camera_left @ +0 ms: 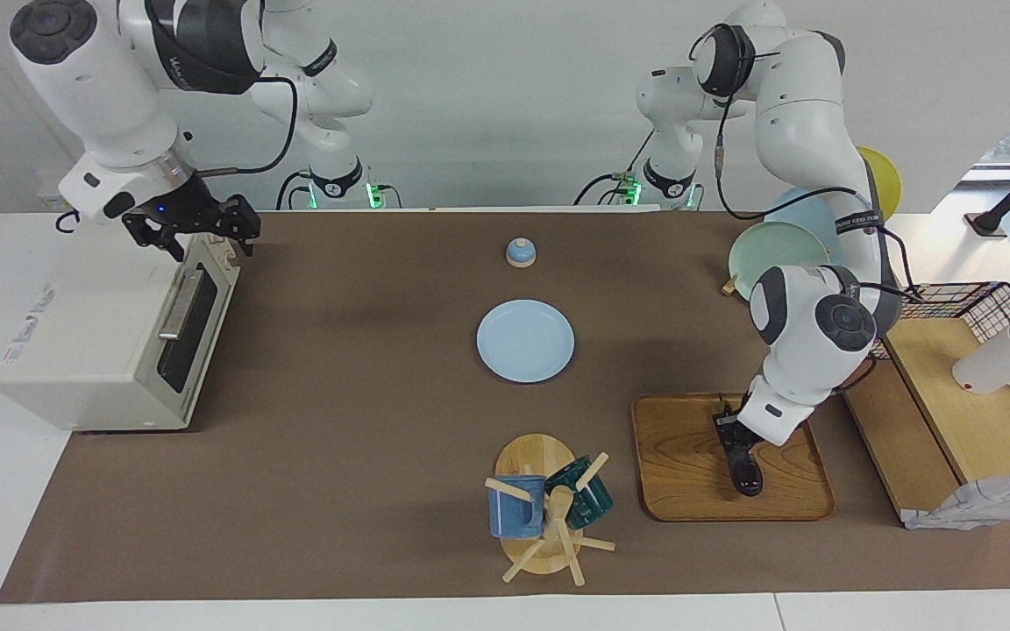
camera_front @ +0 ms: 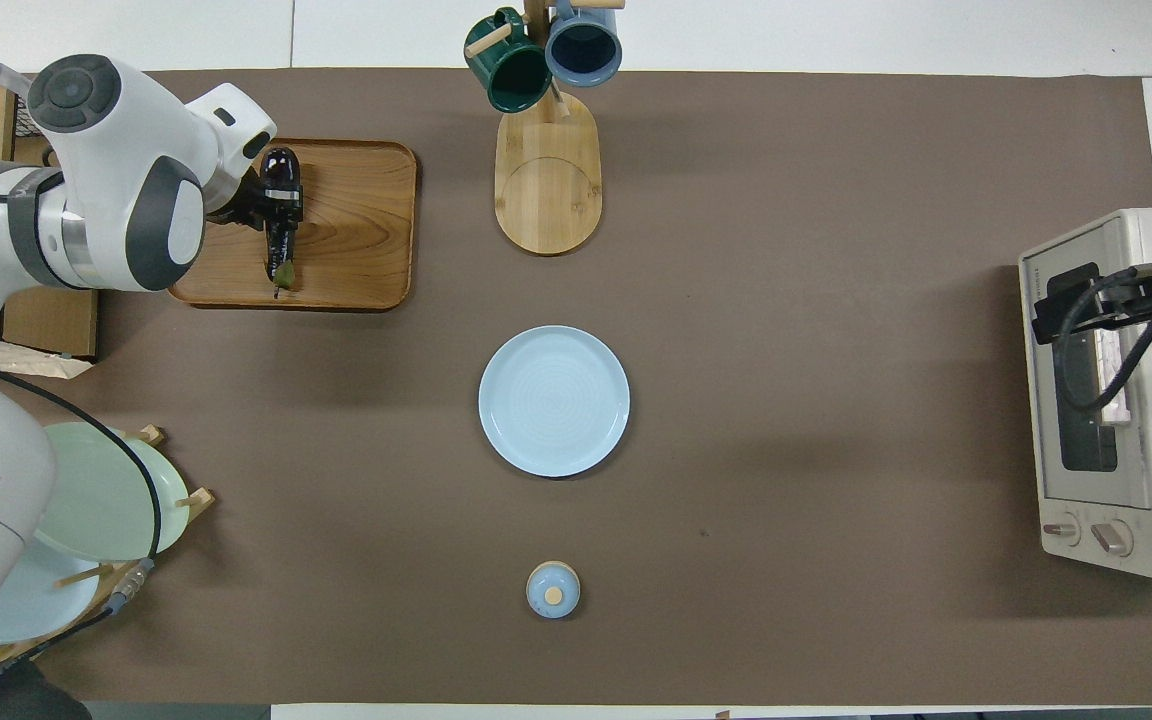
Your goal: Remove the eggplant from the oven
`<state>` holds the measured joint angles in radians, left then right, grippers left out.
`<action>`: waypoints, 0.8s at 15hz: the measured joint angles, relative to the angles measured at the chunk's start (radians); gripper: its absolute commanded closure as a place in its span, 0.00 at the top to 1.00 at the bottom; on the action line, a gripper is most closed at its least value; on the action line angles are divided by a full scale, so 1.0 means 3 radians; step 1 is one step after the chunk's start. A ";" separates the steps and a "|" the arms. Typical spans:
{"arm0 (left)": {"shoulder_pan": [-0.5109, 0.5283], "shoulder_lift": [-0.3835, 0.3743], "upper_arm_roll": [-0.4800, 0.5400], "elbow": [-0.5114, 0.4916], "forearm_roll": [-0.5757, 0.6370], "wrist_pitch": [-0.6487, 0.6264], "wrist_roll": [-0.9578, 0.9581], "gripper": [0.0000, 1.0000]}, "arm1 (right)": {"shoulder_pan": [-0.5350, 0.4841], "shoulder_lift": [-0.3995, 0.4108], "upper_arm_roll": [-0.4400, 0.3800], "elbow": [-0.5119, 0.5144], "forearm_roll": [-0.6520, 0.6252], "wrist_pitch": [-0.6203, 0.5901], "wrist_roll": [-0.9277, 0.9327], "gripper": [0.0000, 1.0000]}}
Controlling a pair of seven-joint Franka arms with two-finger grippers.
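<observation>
Two arms, one busy. Eggplant (camera_left: 745,469) is already out of the oven (camera_left: 75,350): it lies on the wooden tray (camera_left: 689,482), lower right of the facing view, stem end pointing toward the robots. Left gripper (camera_left: 730,431) is down at its stem half, low on the tray, so this reads as the set-down. Can't tell whether the grip is on or let go. Right gripper (camera_left: 195,230) hangs over the oven's top front corner, upper left of that view, jaws wide, holding nothing, waiting. Probably parked there for the door, which looks shut.
</observation>
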<state>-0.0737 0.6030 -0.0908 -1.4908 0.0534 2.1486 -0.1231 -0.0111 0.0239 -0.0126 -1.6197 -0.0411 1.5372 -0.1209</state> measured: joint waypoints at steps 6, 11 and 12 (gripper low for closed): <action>0.0004 -0.0496 0.0006 0.0074 0.0000 -0.0391 -0.0005 1.00 | 0.0005 0.0000 0.0000 0.0029 0.0038 0.0057 0.0003 1.00; 0.0006 -0.1303 0.0023 0.0065 0.0000 -0.1339 -0.0005 1.00 | 0.0005 0.0004 0.0000 0.0029 0.0040 0.0054 0.0004 1.00; 0.0008 -0.1426 0.0030 0.0047 0.0000 -0.1496 -0.0005 1.00 | 0.0005 0.0004 0.0000 0.0029 0.0040 0.0054 0.0004 1.00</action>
<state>-0.0714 0.1752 -0.0817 -1.4768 0.0535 1.6996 -0.1246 -0.0097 0.0252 -0.0126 -1.6111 -0.0291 1.5534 -0.1197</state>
